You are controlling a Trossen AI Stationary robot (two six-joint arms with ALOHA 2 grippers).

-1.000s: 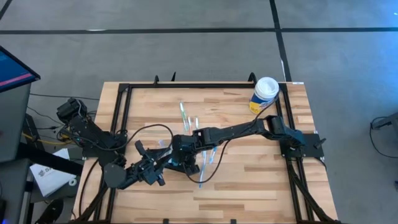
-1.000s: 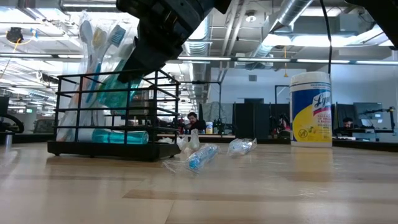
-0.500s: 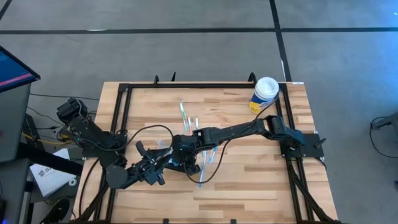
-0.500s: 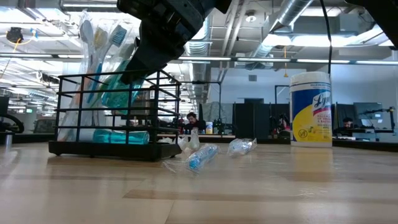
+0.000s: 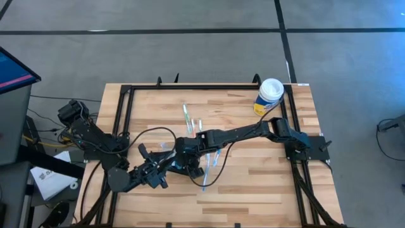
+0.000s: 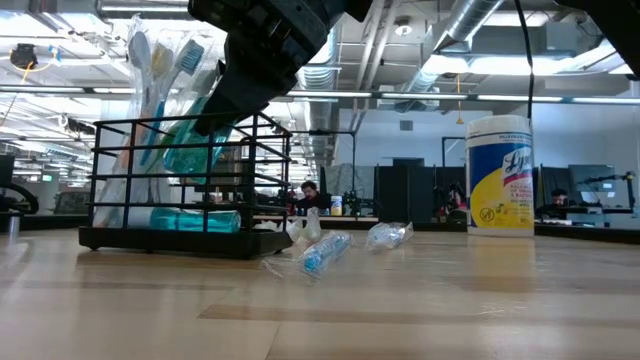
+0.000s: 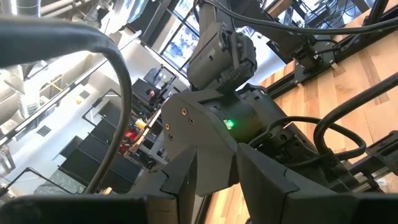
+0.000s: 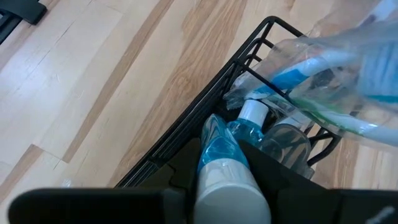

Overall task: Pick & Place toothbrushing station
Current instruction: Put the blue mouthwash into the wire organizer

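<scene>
Right gripper (image 8: 230, 177) over toothbrushing station (image 6: 185, 185), arm outstretched, clasping blue-and-white tube (image 8: 225, 163).

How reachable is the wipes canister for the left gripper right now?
Probably not: the canister stands far off at the back right, with the right arm stretched across between it and the left gripper.

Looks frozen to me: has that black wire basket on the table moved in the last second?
No. In the low view the black wire basket sits just as far from the wipes canister as before.
</scene>
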